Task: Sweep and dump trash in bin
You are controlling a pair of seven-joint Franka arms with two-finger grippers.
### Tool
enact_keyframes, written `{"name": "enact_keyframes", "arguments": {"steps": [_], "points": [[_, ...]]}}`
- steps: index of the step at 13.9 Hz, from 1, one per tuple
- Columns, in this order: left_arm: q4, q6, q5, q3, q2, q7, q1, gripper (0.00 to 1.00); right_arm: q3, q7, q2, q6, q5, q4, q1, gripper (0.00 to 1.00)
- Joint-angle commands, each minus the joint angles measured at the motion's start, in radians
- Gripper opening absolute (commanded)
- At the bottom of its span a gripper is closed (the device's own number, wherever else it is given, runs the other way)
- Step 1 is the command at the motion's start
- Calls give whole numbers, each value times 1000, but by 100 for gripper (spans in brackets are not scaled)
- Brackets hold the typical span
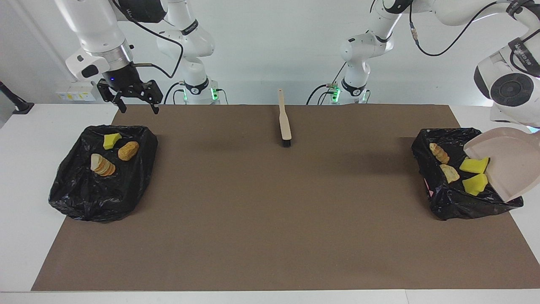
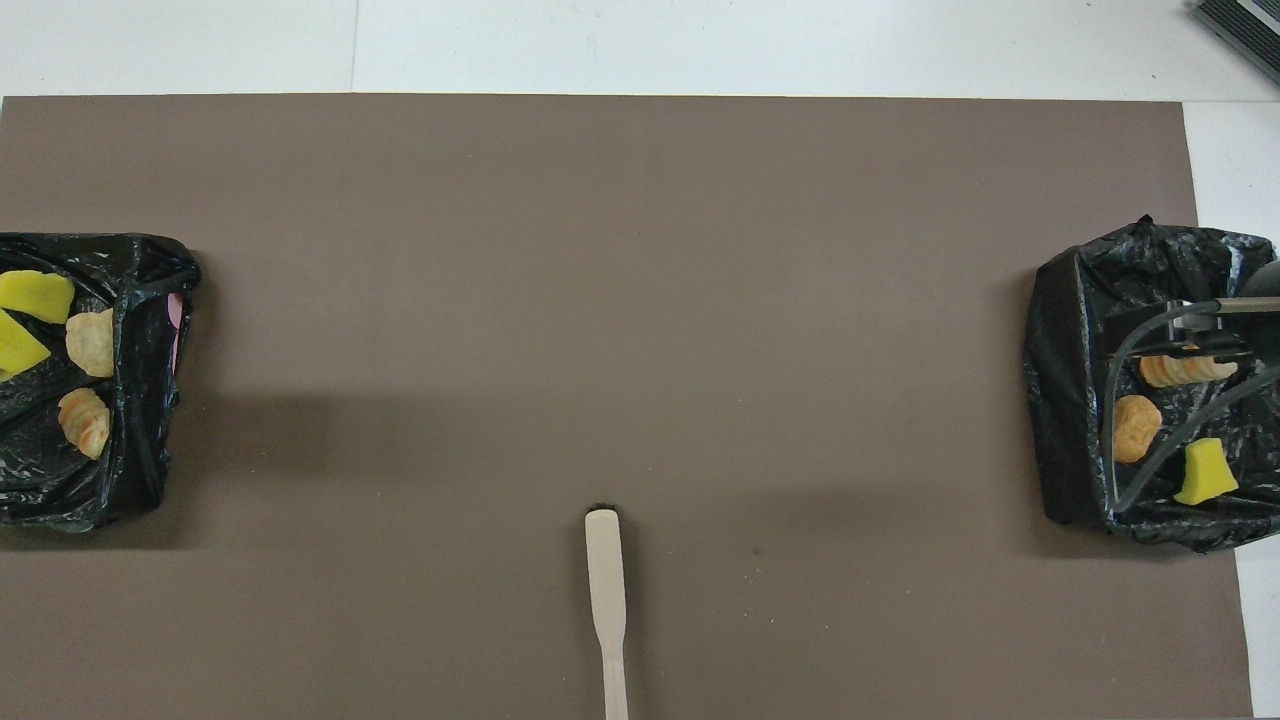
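The beige dustpan hangs steeply tilted over the black-lined bin at the left arm's end. Its handle runs out of the picture, where my left gripper is hidden. Trash lies in that bin: two yellow sponge chunks and two bread-like lumps. My right gripper hangs open and holds nothing, above the mat's edge beside the other bin.
The other bin holds a yellow chunk, a brown lump and a sliced pale lump. The brush lies on the brown mat midway between the arms, near the robots.
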Motion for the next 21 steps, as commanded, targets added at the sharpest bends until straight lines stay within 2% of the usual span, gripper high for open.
{"name": "enact_keyframes", "arguments": {"steps": [1,4,6,8,10,12,15,21], "points": [[-7,7,18,6,-50,-38,-43,0,7,21,-24,-30,13,-18,-11,100],[-8,16,43,3,-56,-136,-57,0,7,58,-46,-32,22,-52,-20,100],[-2,22,-1,1,-61,-142,-52,0,7,66,-51,-27,21,-57,-20,100],[-2,24,-154,10,-75,-141,-47,0,7,58,-45,-27,21,-48,-19,100],[-2,10,-239,3,-91,-147,-57,0,10,52,-44,-24,21,-46,-15,100],[-2,6,-418,7,-117,-166,-57,0,8,52,-44,-24,21,-46,-17,100],[-2,-34,-547,6,-134,-188,-57,0,8,52,-44,-24,21,-46,-17,100],[-50,-139,-786,-6,-167,-553,-144,0,8,52,-42,-24,21,-46,-17,100]]}}
